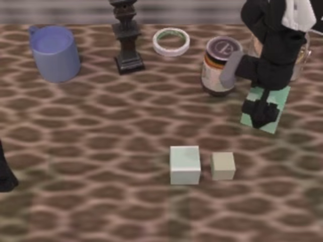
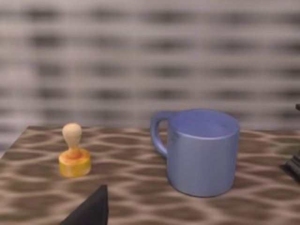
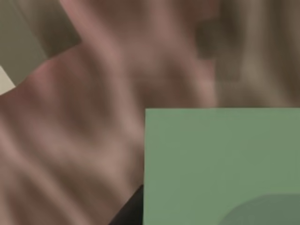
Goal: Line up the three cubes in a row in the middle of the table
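So right arm is doing the work: my right gripper (image 1: pixel 263 115) is down on the mint-green cube (image 1: pixel 280 108) at the right side of the table (image 1: pixel 91 151), just in front of the jar (image 1: pixel 220 65). Fingers sit over the cube's top, and the right wrist view shows only the green face (image 3: pixel 220 164) filling the corner with a sliver of one dark finger (image 3: pixel 129 211) beside it, so I cannot tell whether the jaws are clamped or loose.

Other two cubes look placed: pale-green cube (image 1: pixel 185 165) and small beige cube (image 1: pixel 223 166) sit side by side near the table's middle, narrow gap between, not touching. Judging from that, the row is two-thirds done and the big cube is the last piece, probably going at one end of the pair, aligned with it.

Left gripper (image 1: pixel 6 174) is parked at the left edge; its wrist view shows a fingertip (image 2: pixel 91 208), the blue mug (image 2: pixel 201 150) and a yellow stamp (image 2: pixel 74 151), well apart from the cubes. Jaw state there unclear.

Risk: jar close by when lifting.
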`<act>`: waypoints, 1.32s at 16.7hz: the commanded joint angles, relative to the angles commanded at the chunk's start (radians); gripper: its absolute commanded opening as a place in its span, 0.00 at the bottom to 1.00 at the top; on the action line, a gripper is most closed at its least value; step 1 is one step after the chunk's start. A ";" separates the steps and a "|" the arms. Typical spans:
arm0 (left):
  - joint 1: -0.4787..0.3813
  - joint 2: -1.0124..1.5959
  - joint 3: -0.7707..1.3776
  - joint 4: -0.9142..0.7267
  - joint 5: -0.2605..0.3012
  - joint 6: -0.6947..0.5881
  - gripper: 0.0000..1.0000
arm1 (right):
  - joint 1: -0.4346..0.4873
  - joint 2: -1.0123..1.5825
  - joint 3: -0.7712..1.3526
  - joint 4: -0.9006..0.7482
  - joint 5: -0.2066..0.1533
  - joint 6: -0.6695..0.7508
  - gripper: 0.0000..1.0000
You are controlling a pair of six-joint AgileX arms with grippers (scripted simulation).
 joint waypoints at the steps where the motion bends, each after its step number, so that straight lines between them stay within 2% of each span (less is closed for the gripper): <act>1: 0.000 0.000 0.000 0.000 0.000 0.000 1.00 | 0.047 0.044 0.083 -0.038 0.000 0.009 0.00; 8: 0.000 0.000 0.000 0.000 0.000 0.000 1.00 | 0.401 0.343 0.694 -0.303 -0.001 0.087 0.00; 12: 0.000 0.000 0.000 0.000 0.000 0.000 1.00 | 0.541 0.443 0.890 -0.396 0.003 0.124 0.00; 14: 0.000 0.000 0.000 0.000 0.000 0.000 1.00 | 0.570 0.461 0.924 -0.413 0.005 0.132 0.00; 19: 0.000 0.000 0.000 0.000 0.000 0.000 1.00 | 0.569 0.458 0.922 -0.410 0.004 0.133 0.00; 22: 0.000 0.000 0.000 0.000 0.000 0.000 1.00 | 0.570 0.439 0.851 -0.347 0.004 0.133 0.00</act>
